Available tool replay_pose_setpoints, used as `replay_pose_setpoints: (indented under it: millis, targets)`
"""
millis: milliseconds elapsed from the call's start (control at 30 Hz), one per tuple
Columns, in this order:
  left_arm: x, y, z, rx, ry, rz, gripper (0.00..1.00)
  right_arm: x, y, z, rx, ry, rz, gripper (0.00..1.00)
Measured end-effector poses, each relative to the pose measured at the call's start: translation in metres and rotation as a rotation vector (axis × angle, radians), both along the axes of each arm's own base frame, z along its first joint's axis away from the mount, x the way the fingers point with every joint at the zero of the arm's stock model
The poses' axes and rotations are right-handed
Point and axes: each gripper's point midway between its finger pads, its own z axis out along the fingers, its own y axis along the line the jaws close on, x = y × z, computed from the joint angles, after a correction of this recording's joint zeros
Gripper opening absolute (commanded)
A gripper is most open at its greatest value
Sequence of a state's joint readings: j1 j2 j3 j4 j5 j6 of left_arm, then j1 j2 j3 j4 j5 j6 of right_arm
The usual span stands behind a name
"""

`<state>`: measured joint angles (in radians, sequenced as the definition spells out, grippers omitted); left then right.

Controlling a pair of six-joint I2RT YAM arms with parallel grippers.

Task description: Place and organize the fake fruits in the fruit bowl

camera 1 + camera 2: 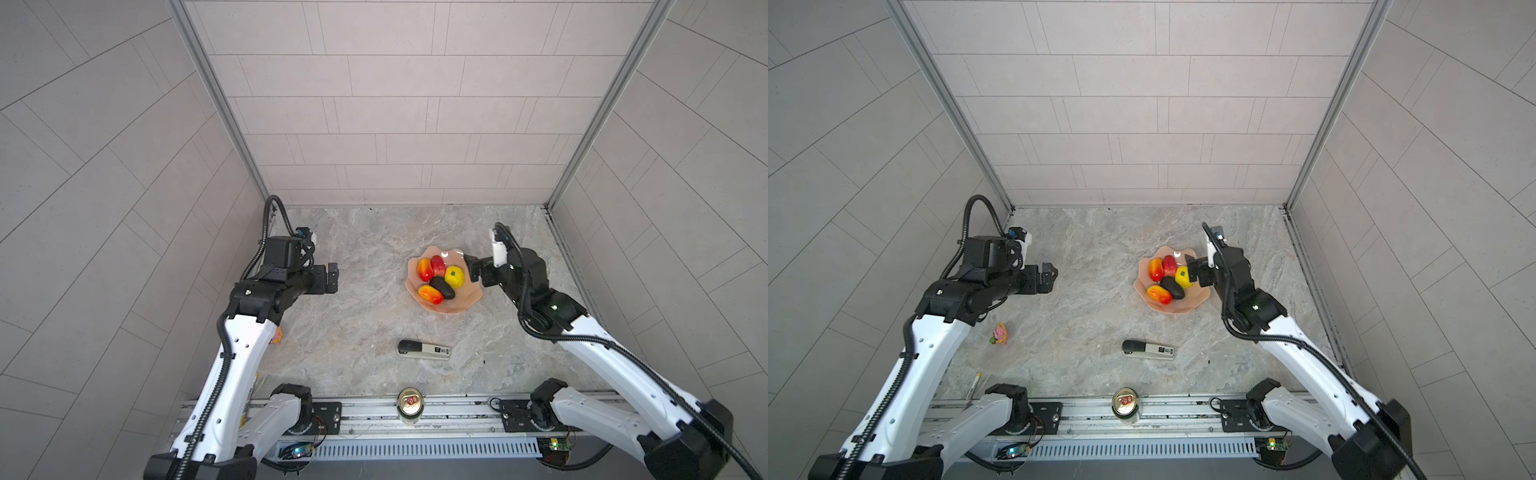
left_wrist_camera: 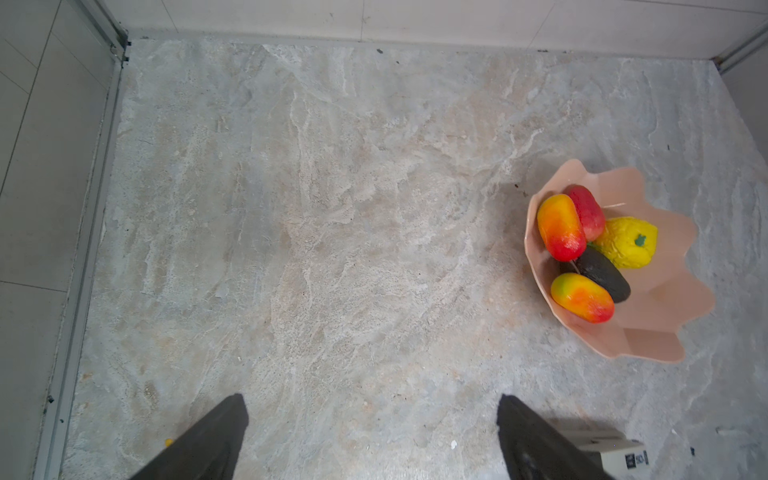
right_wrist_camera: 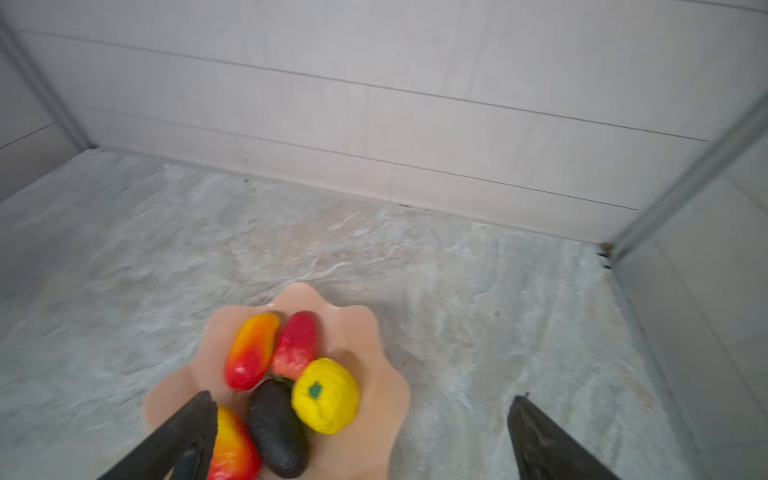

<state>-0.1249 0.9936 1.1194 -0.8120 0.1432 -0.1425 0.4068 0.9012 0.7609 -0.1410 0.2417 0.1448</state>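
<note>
The right fingers [image 3: 170,444] are spread wide and hold nothing. They hover at the rim of the fruit bowl [image 1: 461,301], and in the right wrist view one finger covers part of the nearer mango [image 3: 232,453]. The left fingers [image 2: 208,436] are also spread and empty, well apart from the bowl.

The bowl holds five pieces:
- The lemon [image 1: 454,277] lies closest to the right fingers, green stem mark up.
- The avocado [image 1: 442,287] and the nearer mango lie side by side, long axes parallel, slanting across the bowl.
- The farther mango [image 1: 424,269] and the strawberry [image 1: 438,266] lie side by side, long axes pointing away from the right fingers toward the back wall. The strawberry's leaves are at its avocado end.

A stapler [image 1: 424,349] lies on the counter [image 1: 353,291], nearer the arm bases than either pair of fingers. Its label print is too small to read. A drink can [image 1: 410,405] stands upright at the front rail.
</note>
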Motion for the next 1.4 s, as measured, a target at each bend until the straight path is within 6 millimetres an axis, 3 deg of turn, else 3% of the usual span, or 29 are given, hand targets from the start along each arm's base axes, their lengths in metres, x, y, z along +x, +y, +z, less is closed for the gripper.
replay_pose_setpoints:
  millis: [67,200,333,400,533,633,833,967,1067,1233,1400]
  targets:
    - [0.006,0.003,-0.009,-0.001,-0.011,0.033,1.0,-0.012,-0.036,-0.017,-0.017,-0.025,-0.112,1.0]
    - [0.018,0.012,-0.034,0.004,-0.037,0.105,1.0,-0.03,-0.08,-0.069,-0.066,-0.024,-0.272,1.0]
    - [0.027,0.025,-0.072,0.039,-0.069,0.185,1.0,-0.041,-0.107,-0.122,-0.112,0.022,-0.382,1.0]
    - [0.031,0.033,-0.093,0.07,-0.072,0.219,1.0,-0.043,-0.117,-0.138,-0.133,0.057,-0.422,1.0]
    - [0.046,0.044,-0.132,0.138,-0.074,0.261,1.0,-0.026,-0.121,-0.15,-0.153,0.082,-0.445,1.0]
    - [0.06,0.048,-0.144,0.181,-0.091,0.271,1.0,-0.009,-0.118,-0.159,-0.179,0.114,-0.432,1.0]
    - [0.091,0.052,-0.126,0.216,-0.254,0.278,1.0,0.028,-0.11,-0.161,-0.163,0.076,-0.381,1.0]
    - [0.103,0.053,-0.12,0.232,-0.312,0.267,1.0,0.048,-0.106,-0.178,-0.154,0.085,-0.334,1.0]
    - [0.107,0.056,-0.113,0.235,-0.344,0.274,1.0,0.05,-0.105,-0.189,-0.149,0.123,-0.308,1.0]
    - [0.102,0.065,-0.111,0.26,-0.378,0.306,1.0,0.065,-0.108,-0.175,-0.107,0.091,-0.293,0.99]
    - [0.091,0.076,-0.155,0.284,-0.31,0.322,1.0,0.067,-0.107,-0.174,-0.094,0.09,-0.281,1.0]
